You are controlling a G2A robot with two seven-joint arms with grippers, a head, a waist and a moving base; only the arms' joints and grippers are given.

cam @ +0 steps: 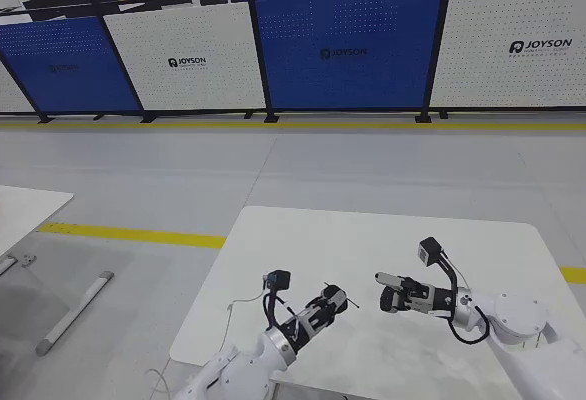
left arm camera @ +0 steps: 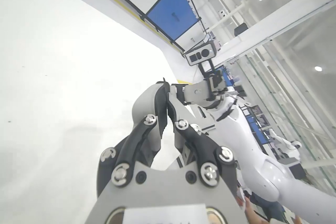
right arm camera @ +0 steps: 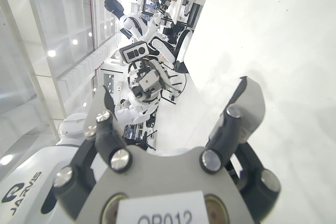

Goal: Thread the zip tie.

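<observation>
- Left gripper (left arm camera: 166,90), a grey metal claw with black ribbed pads, sits closest in the left wrist view; its fingers are clenched together; a short dark tip poking past them looks like the thin dark zip tie (left arm camera: 164,80), pinched there so that its free end points outward; the plain white table (left arm camera: 65,51) lies beneath.
- Right gripper (right arm camera: 175,89), a matching metal claw, comes first in the right wrist view; its fingers are spread wide and hold nothing; it faces the left gripper across a gap, probably lined up to receive the strip's end.
- From the top view, both arms hover over the near part of the table; their tips point at each other, near but apart; a thin dark sliver juts from the left gripper towards the right one; the tie's head is too small to make out; threading looks not yet begun.
</observation>
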